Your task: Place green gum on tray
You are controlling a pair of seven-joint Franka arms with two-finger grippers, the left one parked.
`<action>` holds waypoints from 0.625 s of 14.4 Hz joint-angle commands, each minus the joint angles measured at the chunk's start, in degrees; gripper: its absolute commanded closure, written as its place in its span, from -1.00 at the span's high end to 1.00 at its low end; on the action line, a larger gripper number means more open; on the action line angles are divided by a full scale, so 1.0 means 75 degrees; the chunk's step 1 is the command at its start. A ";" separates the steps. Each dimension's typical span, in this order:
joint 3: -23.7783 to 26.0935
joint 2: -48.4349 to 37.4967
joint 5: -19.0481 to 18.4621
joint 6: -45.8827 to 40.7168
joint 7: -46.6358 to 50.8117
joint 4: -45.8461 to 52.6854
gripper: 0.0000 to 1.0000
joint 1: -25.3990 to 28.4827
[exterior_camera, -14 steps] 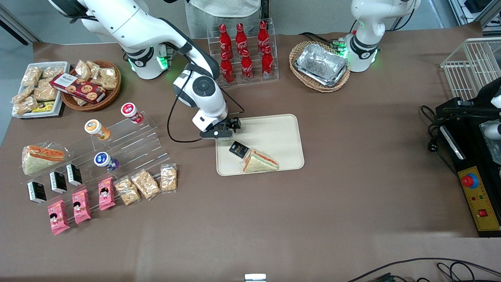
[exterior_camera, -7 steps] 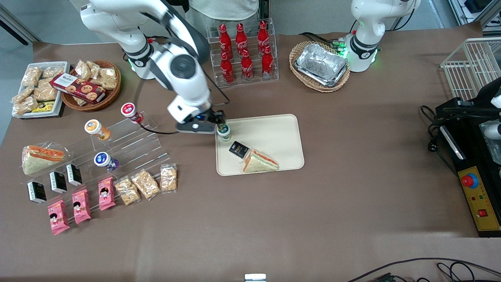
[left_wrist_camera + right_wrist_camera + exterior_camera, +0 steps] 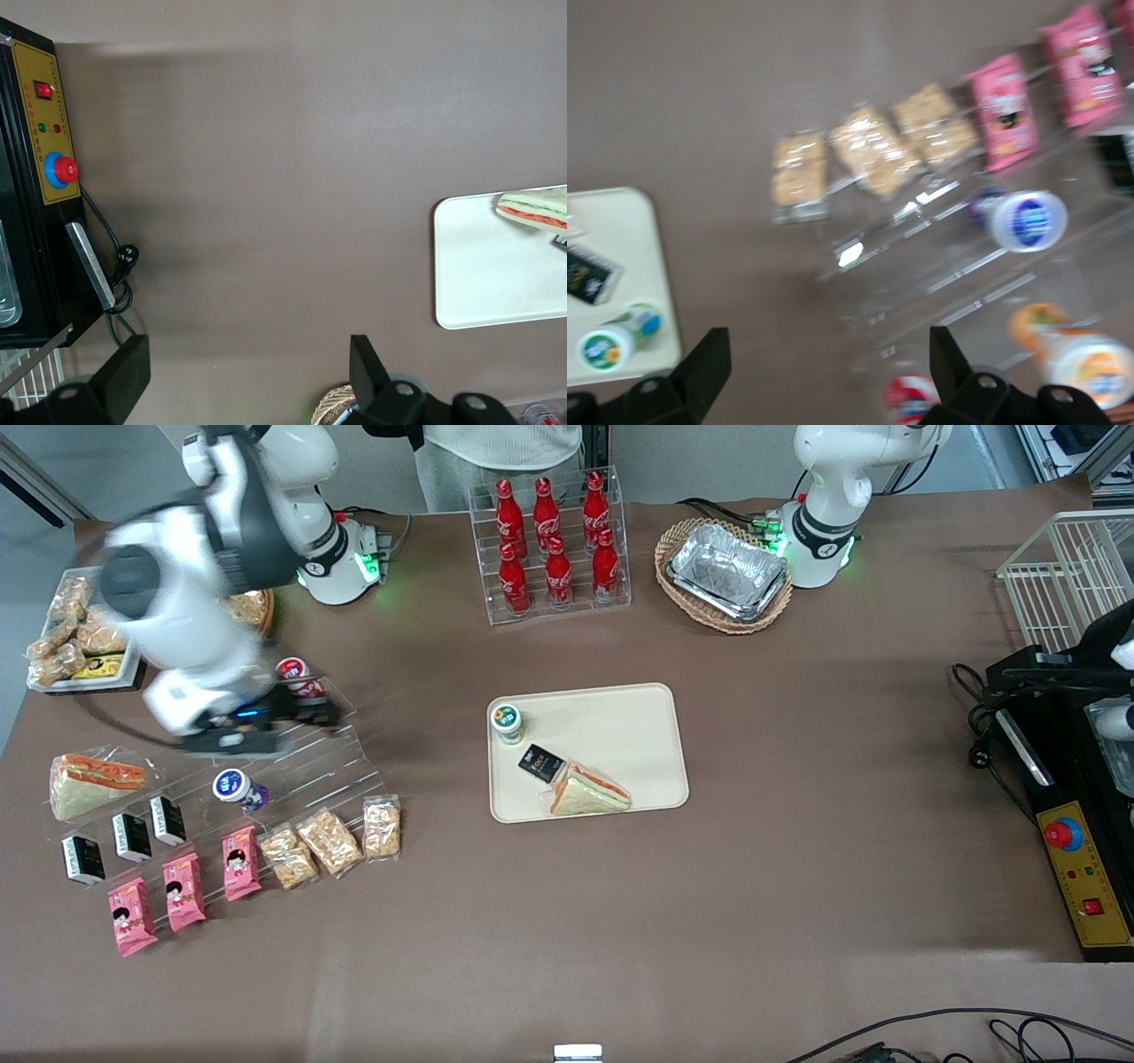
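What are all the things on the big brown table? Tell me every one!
green gum: 1, white with green lid, upright on the tray's corner
tray: 1, cream, mid-table
black packet: 1, on the tray beside the gum
sandwich: 1, wrapped, on the tray
second sandwich: 1, wrapped, toward the working arm's end
gum bottles on clear steps: blue-lidded and red-lidded in the front view, an orange-lidded one in the wrist view
pink packets: 3
cracker bags: 3, tan
cola bottles: 6, red, in a clear rack
foil tray: 1, silver, in a wicker basket
gripper: 1, above the clear steps, nothing between its fingers
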 commanded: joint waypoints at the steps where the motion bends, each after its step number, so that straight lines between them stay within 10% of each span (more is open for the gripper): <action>1: -0.1165 0.0193 0.0108 -0.1081 -0.1315 0.1225 1.00 0.0011; 9: -0.2610 0.0264 0.0237 -0.1681 -0.2397 0.1966 1.00 -0.0105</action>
